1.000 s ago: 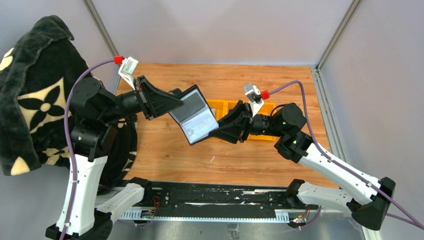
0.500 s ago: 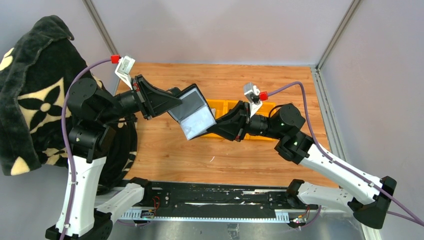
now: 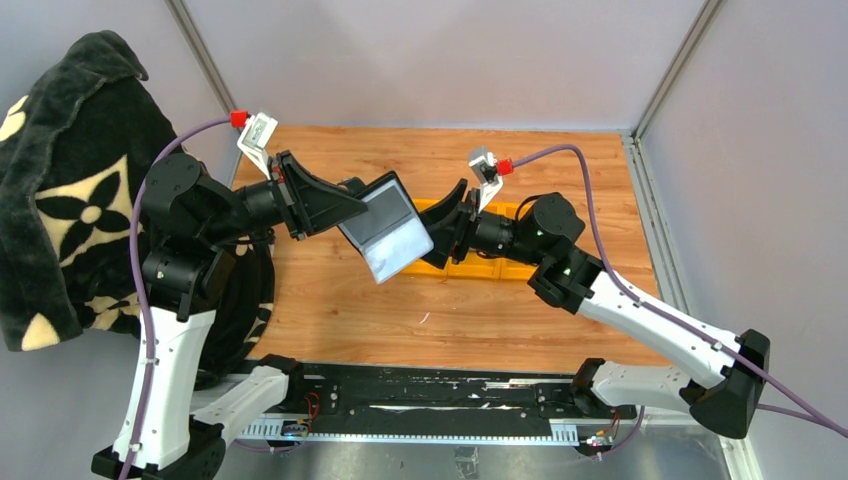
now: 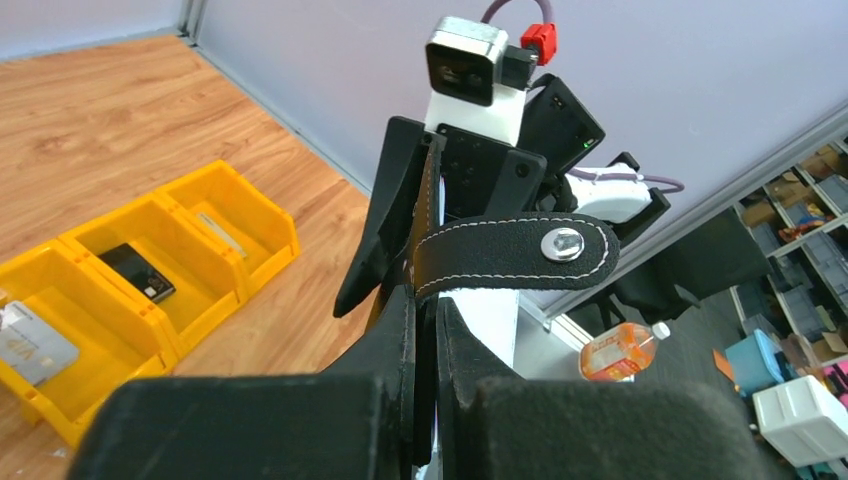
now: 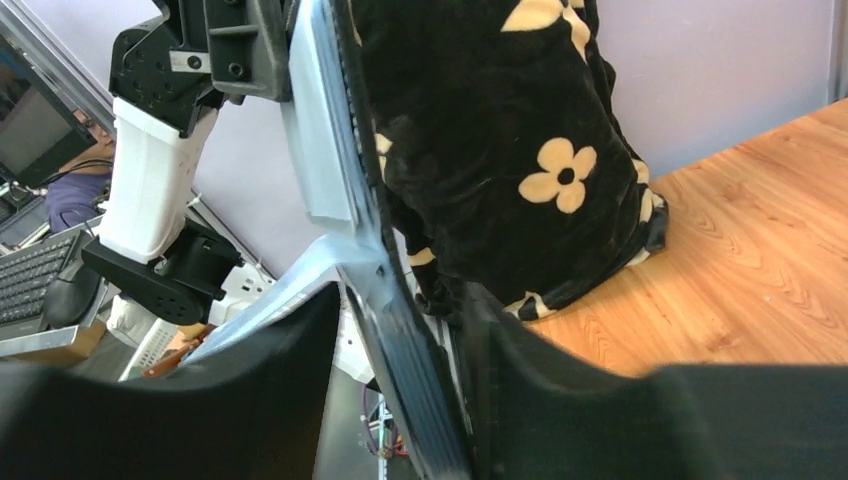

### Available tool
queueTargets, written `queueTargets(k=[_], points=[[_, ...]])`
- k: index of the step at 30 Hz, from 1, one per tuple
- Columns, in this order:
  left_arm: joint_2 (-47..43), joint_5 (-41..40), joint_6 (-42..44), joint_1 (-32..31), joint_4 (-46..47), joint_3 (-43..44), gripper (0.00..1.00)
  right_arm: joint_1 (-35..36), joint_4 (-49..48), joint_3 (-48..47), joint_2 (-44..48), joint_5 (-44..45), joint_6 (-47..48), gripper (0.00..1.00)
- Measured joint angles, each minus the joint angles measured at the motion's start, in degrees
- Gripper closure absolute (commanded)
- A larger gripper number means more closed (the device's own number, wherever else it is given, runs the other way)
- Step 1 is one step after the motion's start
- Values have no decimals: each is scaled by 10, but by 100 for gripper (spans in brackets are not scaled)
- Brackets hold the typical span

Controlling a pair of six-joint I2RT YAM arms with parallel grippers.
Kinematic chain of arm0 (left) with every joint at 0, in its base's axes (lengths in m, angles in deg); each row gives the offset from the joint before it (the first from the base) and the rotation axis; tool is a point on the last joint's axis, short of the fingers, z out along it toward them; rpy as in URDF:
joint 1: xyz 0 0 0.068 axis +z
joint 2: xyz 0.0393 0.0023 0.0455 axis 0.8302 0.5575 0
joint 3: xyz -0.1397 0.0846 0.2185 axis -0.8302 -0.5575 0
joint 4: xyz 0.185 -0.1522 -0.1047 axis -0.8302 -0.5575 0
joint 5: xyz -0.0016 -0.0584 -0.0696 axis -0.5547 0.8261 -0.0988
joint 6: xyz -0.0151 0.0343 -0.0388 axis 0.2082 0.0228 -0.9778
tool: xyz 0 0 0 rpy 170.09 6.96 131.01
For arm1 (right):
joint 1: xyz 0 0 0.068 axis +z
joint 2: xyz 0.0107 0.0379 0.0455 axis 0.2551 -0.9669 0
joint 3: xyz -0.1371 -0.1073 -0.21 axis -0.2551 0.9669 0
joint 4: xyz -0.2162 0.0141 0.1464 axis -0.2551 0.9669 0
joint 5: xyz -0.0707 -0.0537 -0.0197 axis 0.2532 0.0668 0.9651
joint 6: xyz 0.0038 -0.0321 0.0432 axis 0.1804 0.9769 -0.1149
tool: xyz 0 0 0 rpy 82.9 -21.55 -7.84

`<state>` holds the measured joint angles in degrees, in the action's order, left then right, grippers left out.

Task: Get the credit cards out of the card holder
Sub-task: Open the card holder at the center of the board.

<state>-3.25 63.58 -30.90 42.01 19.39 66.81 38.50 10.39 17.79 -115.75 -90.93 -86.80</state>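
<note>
My left gripper point(image 3: 352, 208) is shut on the black card holder point(image 3: 385, 226) and holds it up above the table, its silvery-grey inner face turned upward. In the left wrist view the gripper point(image 4: 425, 400) pinches the holder's edge, and the strap tab point(image 4: 510, 250) with its metal snap lies across above. My right gripper point(image 3: 441, 226) is open, one finger on each side of the holder's right edge. In the right wrist view point(image 5: 400, 400) the holder's edge point(image 5: 395, 330) runs between the spread fingers. A silvery credit card point(image 4: 35, 340) lies in a yellow bin.
A row of yellow bins point(image 3: 500, 270) stands on the wooden table behind the right gripper; one holds a small black block point(image 4: 140, 272). A black blanket with cream flowers point(image 3: 60, 180) hangs at the left. Grey walls close in the table.
The right arm has moved left and turned its wrist. Its jaws, earlier closed on the holder's lower corner, now stand open around the edge. The holder looks more folded.
</note>
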Motion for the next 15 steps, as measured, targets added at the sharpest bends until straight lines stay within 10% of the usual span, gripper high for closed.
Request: queueTargets(k=[4, 10, 15], points=[[-5, 1, 6, 0, 1, -6, 91, 0, -24, -4, -18, -14, -34, 98], [-23, -3, 62, 0, -6, -16, 24, 0, 9, -29, -33, -30, -52, 100], [-49, -4, 153, 0, -26, -35, 0, 3, 151, -111, -43, -5, -27, 100]])
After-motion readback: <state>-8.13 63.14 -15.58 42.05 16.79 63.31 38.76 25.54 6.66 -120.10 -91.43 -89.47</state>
